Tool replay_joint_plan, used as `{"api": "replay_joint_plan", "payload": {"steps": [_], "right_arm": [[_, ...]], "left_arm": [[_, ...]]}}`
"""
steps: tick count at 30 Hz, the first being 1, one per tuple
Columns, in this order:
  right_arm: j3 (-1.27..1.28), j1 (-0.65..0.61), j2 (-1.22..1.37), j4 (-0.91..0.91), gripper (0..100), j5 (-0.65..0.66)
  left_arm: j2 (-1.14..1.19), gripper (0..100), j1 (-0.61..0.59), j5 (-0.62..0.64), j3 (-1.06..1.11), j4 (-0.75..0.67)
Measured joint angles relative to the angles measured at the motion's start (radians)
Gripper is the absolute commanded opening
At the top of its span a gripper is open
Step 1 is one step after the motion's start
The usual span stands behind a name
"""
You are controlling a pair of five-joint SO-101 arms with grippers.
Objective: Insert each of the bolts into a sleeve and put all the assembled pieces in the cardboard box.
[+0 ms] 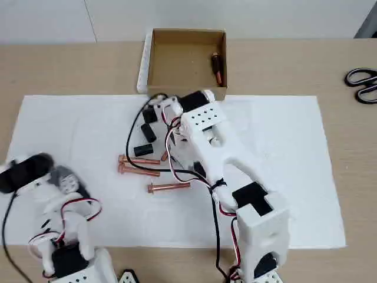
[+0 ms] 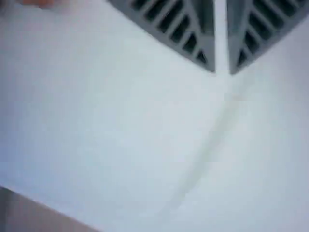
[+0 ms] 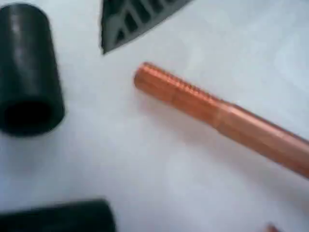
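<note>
A wooden table (image 1: 59, 65) carries a white paper sheet (image 1: 283, 147). The right arm (image 1: 212, 141) stretches across the sheet, and its right gripper (image 1: 160, 111) sits just short of the cardboard box (image 1: 150, 59). The gripper's ribbed finger (image 3: 130, 21) stands apart from its partner, grasping nothing. A copper bolt (image 3: 217, 113) lies flat on the paper, its threaded end close beside that fingertip but apart from it. A black sleeve (image 3: 29, 72) lies on the fingertip's other side, and a second sleeve (image 3: 58, 217) lies farther off. Three loose bolts (image 1: 169, 187) lie to the left of the right arm. The left gripper (image 2: 221, 71) hangs over bare paper, well apart from these parts, its grey fingers (image 2: 188, 34) clenched almost together on nothing. One assembled piece (image 1: 217, 68) lies in the box.
</note>
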Motion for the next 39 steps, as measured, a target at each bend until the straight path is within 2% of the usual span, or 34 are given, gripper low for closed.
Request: {"api": "replay_joint_plan", "payload": {"steps": [4, 9, 14, 25, 30, 39], "right_arm": [[0.060, 0.008, 0.005, -0.006, 16.2, 0.032], [0.072, 0.032, 0.005, -0.021, 16.2, 0.038], [0.086, 0.064, 0.018, -0.068, 16.2, 0.038], [0.094, 0.015, 0.114, -0.144, 15.6, 0.037], [0.087, 0.017, 0.117, -0.147, 0.4, 0.037], [0.091, 0.058, 0.103, -0.153, 0.6, 0.037]], "left_arm": [[0.000, 1, 0.091, -0.002, 0.000, -0.040], [0.000, 1, 0.143, -0.002, 0.000, -0.098], [0.000, 1, 0.146, -0.002, 0.000, -0.135], [0.000, 1, 0.149, -0.002, 0.000, -0.152], [0.000, 1, 0.149, -0.002, 0.000, -0.247], [0.000, 1, 0.169, -0.002, 0.000, -0.436]]}}
